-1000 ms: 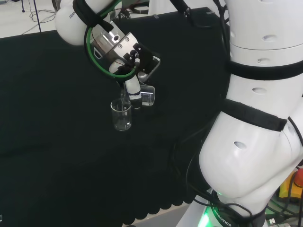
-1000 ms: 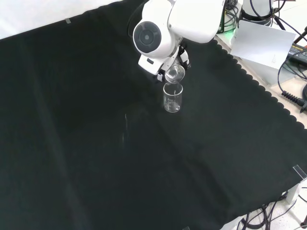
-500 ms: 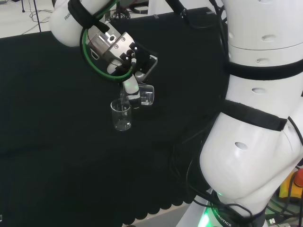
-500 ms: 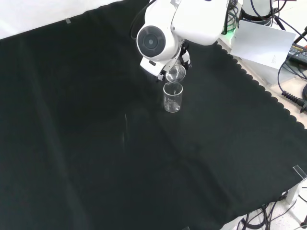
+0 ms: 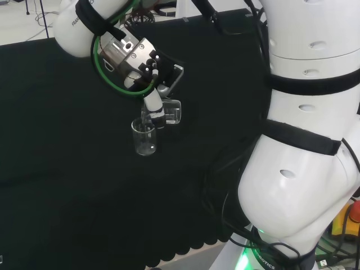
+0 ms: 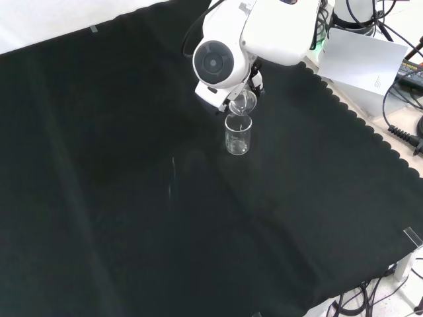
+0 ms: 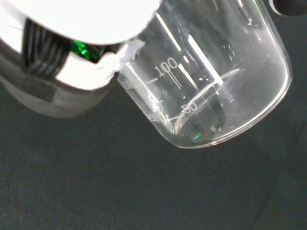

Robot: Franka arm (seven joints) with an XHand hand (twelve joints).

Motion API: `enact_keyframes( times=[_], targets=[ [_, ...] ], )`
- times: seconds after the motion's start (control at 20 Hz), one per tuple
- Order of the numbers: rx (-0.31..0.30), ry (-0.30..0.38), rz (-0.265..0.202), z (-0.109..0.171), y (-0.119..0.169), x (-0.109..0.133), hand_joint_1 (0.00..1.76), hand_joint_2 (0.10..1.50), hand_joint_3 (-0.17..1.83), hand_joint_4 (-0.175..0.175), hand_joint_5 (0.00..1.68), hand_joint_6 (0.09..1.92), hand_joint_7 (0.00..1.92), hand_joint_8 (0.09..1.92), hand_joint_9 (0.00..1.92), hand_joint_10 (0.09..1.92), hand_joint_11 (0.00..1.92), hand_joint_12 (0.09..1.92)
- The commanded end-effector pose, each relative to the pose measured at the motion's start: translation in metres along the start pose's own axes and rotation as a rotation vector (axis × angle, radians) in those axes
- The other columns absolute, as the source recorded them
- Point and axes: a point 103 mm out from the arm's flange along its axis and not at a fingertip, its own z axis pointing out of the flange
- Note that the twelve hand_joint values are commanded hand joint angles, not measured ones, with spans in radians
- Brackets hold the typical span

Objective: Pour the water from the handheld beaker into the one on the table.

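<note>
The robot hand [image 5: 154, 104] has its fingers curled round a clear beaker [image 5: 172, 112] and is holding it tipped way over on its side, spout end down. Right under that spout sits a second beaker [image 5: 144, 136], upright on the table [image 5: 67, 169]; the two rims look touching or just about, can't tell which. In the front view the tipped beaker [image 6: 242, 102] hangs directly above the standing one [image 6: 238, 135], both toward the far edge of the table [image 6: 132, 231], just below the arm's big white link [image 6: 264, 30]. Up close from the wrist, the held beaker [image 7: 211, 91] has only a little water pooled near its bottom corner. How much is in the standing one is hard to make out.
</note>
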Motion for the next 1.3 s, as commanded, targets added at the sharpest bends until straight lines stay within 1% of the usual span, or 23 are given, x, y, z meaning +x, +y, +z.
enact_keyframes(
  times=[0.05,0.25,0.6,0.7,0.85,1.05,1.3],
  targets=[
    [0.001,-0.025,0.005,-0.0022,-0.0007,0.0032,1.31,0.58,0.78,-0.175,1.27,0.7,1.33,0.67,1.84,0.09,1.48,0.52],
    [0.0,-0.051,0.014,-0.0035,-0.0008,0.0061,1.31,0.58,0.78,-0.175,1.27,0.7,1.33,0.67,1.84,0.09,1.48,0.53],
    [0.012,-0.056,0.014,-0.0046,0.0004,0.0081,1.31,0.58,0.78,-0.175,1.27,0.71,1.33,0.68,1.84,0.09,1.48,0.53],
    [0.004,-0.046,0.011,-0.0003,-0.0004,0.0026,1.31,0.58,0.78,-0.175,1.27,0.71,1.33,0.68,1.84,0.09,1.48,0.53],
    [0.001,-0.047,0.014,0.0,-0.0006,0.0017,1.31,0.58,0.78,-0.175,1.26,0.71,1.33,0.68,1.84,0.09,1.48,0.52],
    [0.014,-0.071,0.028,-0.0037,-0.0002,0.0038,1.31,0.59,0.78,-0.175,1.26,0.71,1.33,0.68,1.84,0.09,1.48,0.52],
    [0.024,-0.078,0.038,-0.0041,0.0007,0.0048,1.31,0.59,0.77,-0.175,1.26,0.71,1.32,0.68,1.84,0.09,1.48,0.52]
  ],
)
